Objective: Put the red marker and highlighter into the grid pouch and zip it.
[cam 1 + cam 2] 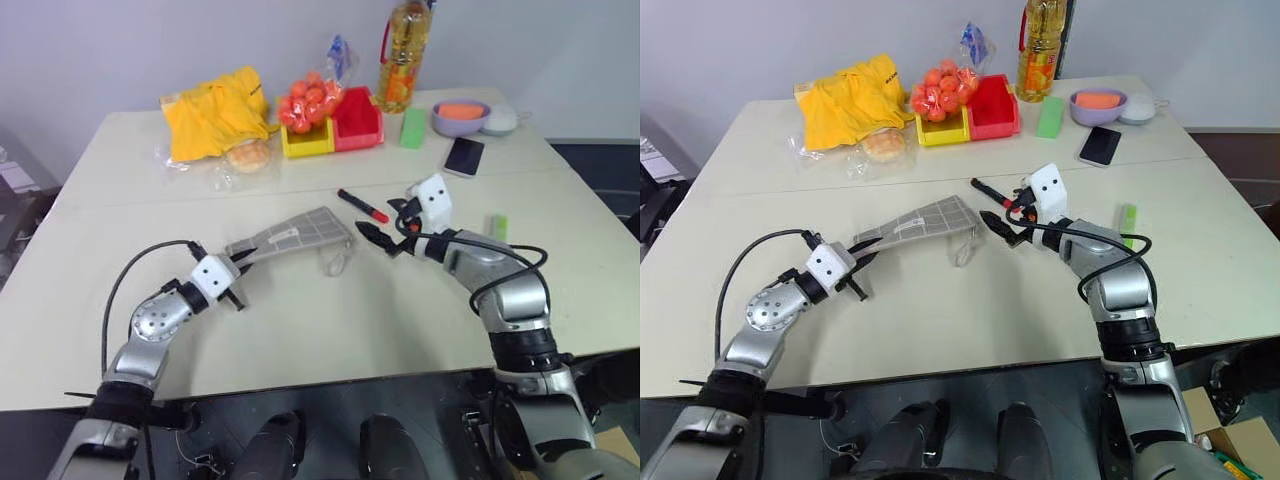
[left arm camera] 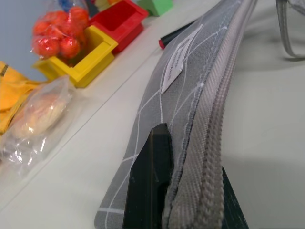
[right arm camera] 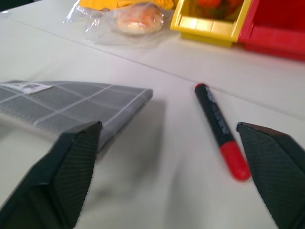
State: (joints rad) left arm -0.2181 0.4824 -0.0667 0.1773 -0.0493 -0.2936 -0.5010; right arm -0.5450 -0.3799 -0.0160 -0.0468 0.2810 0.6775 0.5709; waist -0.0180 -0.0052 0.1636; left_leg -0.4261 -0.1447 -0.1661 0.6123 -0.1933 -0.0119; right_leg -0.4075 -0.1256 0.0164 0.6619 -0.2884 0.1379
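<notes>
Two claws were at work over the desk [image 1: 300, 330]: the left claw [image 1: 238, 262] was clamped on the near end of the grid pouch [image 1: 300, 232], pinching the fabric beside the zipper as the left wrist view showed, while the right claw [image 1: 385, 238] hung with its fingers spread wide, holding nothing, just above the desk between the pouch's far end and the red marker [image 1: 362, 206]. The marker lay flat on the desk just beyond that claw, its red cap toward the robot's right. The highlighter [image 1: 499, 226] lay further right, well apart from the pouch and near the right forearm. The zipper looked closed along the stretch visible in the left wrist view, so the step in hand seemed to be opening the pouch or fetching the marker; either way the left grip should stay firm and keep the zipper edge turned up. For the marker, the right claw would do best to straddle the black barrel across its width and come down squarely. Room was generous: bare desk lay all around pouch and marker, the red bin [image 1: 357, 125], yellow bin [image 1: 306, 141] and phone [image 1: 464, 156] stood well back, and the cord pull [image 1: 338, 260] trailed loose near the pouch's far corner.
</notes>
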